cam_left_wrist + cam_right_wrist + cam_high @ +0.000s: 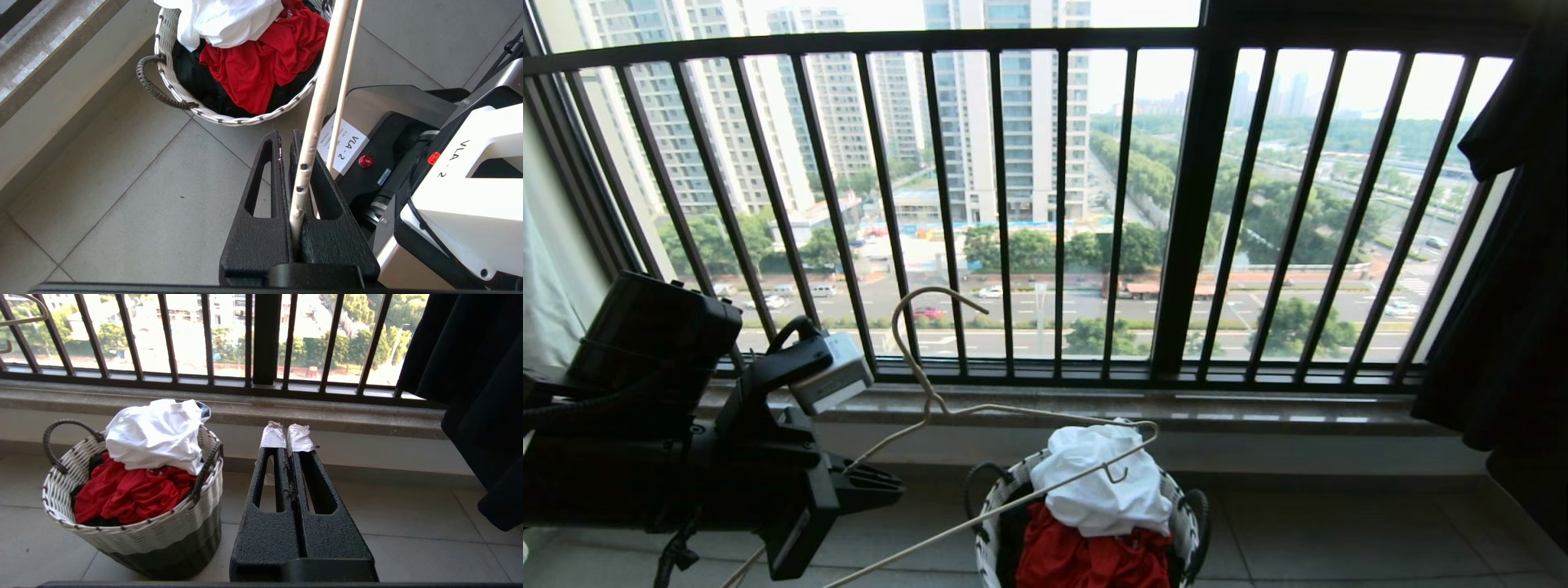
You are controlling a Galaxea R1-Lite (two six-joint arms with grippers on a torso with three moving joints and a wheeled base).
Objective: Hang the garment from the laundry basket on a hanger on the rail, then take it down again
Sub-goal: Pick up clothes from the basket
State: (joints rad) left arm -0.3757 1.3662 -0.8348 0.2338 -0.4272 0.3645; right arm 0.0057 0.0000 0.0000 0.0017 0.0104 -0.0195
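The white garment [1098, 478] lies crumpled on top of the pile in the laundry basket [990, 523], which stands on the floor below the window sill. My left gripper [886, 490] is low at the left, near the basket, shut on the cream wire hanger [934, 403]. The hanger's hook points up, and one arm reaches over the garment. In the left wrist view the hanger [318, 110] runs between the closed fingers of the left gripper [286, 136]. The right gripper [286, 435] is shut and empty, beside the basket [155, 533] and apart from it. The rail is out of view.
A red garment [1086, 559] and dark cloth lie under the white one. A black garment [1511, 286] hangs at the right edge. The black barred window railing [1192, 204] and stone sill [1258, 408] close off the far side. My own base [408, 122] is on the near side of the basket.
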